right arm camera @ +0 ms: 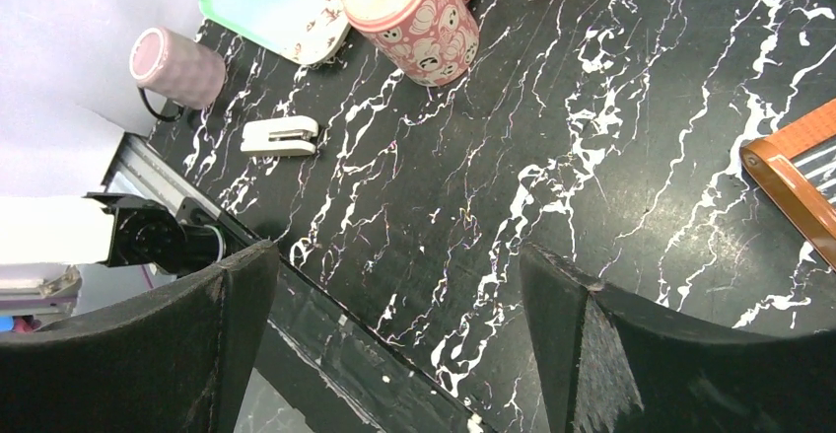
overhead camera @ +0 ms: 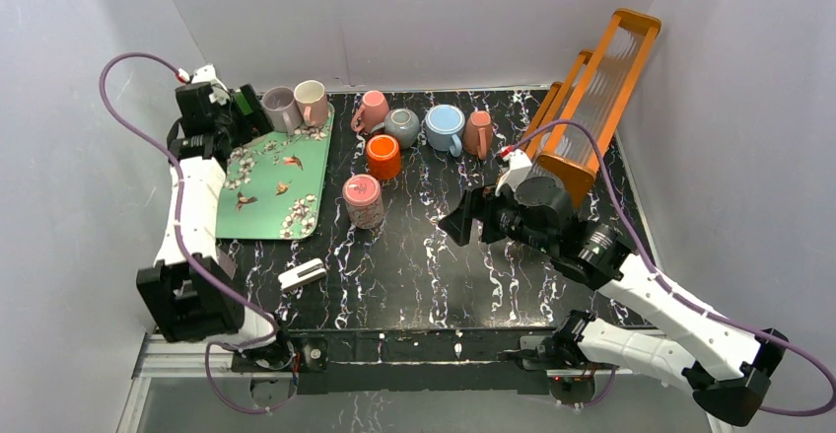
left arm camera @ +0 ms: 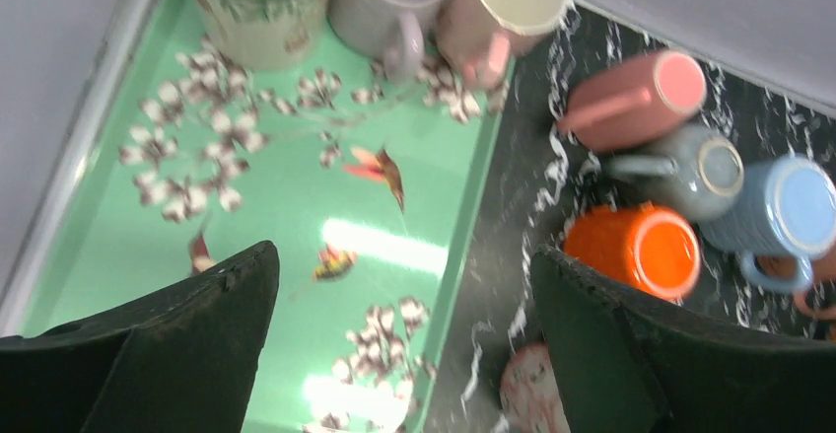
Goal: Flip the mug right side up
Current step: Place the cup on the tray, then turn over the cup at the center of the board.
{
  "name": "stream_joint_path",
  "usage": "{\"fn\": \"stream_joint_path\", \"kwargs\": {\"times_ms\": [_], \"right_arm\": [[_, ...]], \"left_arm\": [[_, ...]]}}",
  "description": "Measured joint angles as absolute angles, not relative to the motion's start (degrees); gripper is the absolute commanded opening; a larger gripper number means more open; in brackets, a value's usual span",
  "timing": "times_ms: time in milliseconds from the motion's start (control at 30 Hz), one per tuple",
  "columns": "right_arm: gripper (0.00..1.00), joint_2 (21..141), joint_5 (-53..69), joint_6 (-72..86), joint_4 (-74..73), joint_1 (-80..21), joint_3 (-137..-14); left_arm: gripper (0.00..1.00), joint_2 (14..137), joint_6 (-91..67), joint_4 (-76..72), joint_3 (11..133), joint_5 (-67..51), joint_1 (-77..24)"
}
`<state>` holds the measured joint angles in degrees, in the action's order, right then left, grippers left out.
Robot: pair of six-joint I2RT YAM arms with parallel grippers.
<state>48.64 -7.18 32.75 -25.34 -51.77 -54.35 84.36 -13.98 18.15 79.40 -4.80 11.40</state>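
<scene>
Left gripper gapes wide, empty; cream floral mug with green interior stands upright at far left of green floral tray. Lift straight up so you clear its rim.

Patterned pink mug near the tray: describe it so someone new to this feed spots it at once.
On the black marble table, find the green tray at the left. Just off its near right corner stands the patterned pink mug, alone, in front of the orange mug. Unlike that plain mug, it is covered in small white figures; it appears to sit mouth down.
</scene>
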Motion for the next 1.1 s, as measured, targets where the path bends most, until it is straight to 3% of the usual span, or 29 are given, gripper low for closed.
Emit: {"fn": "stream_joint_path", "kwargs": {"times_ms": [367, 667, 867, 1100], "right_arm": [[0.99, 63.1, -3.0, 30.3, -24.1, -51.8, -60.4], [0.99, 76.9, -7.4, 29.3, -23.8, -51.8, -70.0], [0.98, 85.0, -9.5, 28.4, -23.8, -51.8, -78.0], [0.95, 98.0, -10.3, 29.1, -23.1, -52.1, -89.3]], "left_arm": [[0.98, 64.1, -13.7, 23.1, 59.0, -13.2, 1.9], [0.98, 56.1, -13.7, 20.7, 45.1, -19.7, -4.9], [0.98, 46.2, -14.2, 18.4, 37.3, -18.8, -5.1], [0.98, 36.8, -13.9, 18.4, 36.9, -12.8, -5.1]]}}
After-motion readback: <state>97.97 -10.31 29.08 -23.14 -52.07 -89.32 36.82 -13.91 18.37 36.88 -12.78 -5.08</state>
